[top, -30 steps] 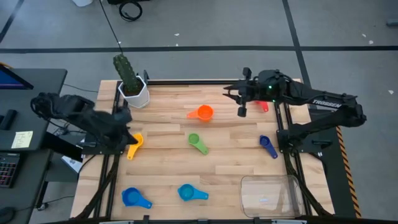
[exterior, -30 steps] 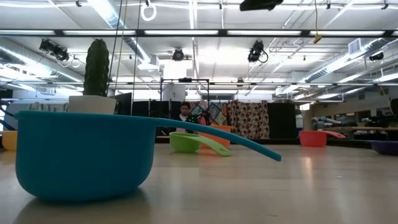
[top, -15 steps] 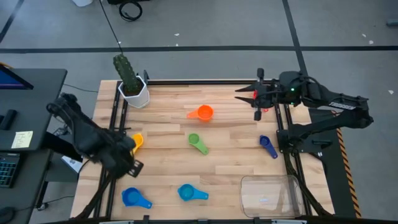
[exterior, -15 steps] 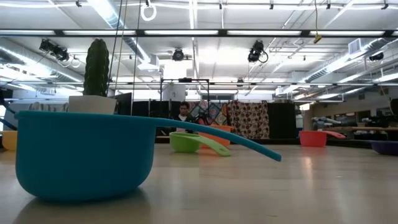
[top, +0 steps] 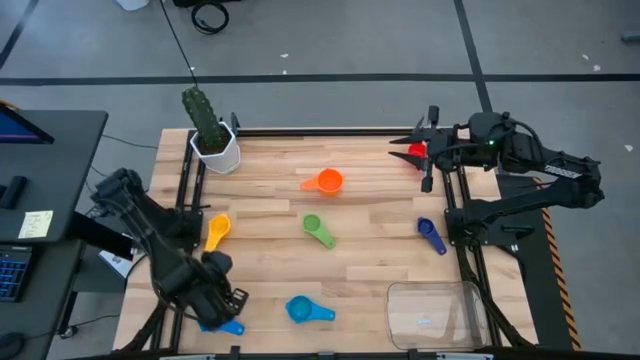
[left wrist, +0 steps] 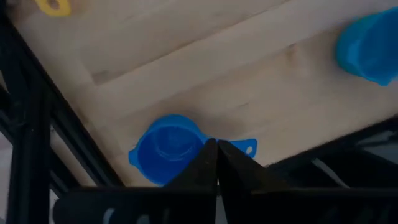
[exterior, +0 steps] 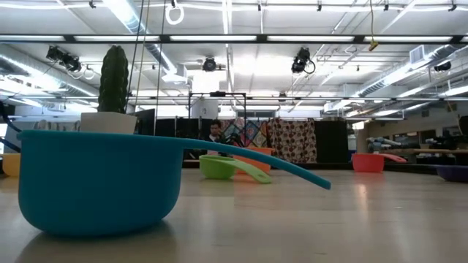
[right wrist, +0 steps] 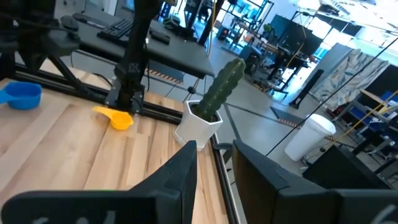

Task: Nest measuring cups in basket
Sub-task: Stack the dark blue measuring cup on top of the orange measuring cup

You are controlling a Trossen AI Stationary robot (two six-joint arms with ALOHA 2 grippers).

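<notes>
The measuring cups lie apart on the wooden table: orange [top: 327,181], green [top: 318,230], yellow [top: 216,231], dark blue [top: 431,236], light blue [top: 305,310], and red [top: 416,154] at the far right. A blue cup [left wrist: 168,149] sits at the near-left corner. My left gripper [top: 222,300] is shut and hovers well above that blue cup, partly hiding it from the high camera. My right gripper [top: 408,146] is open, raised over the red cup near the far right edge. The clear basket [top: 435,312] stands at the near right corner.
A white pot with a green cactus [top: 210,135] stands at the far left corner. Black frame rails run along the table's left and right edges. In the low view the light blue cup [exterior: 99,183] fills the foreground. Bare wood lies between the cups.
My left arm has swung from beside the yellow cup at the left edge toward the near edge and now hangs over the blue cup. My right gripper has drawn back toward the table's right edge, over the red cup. No cup has moved.
</notes>
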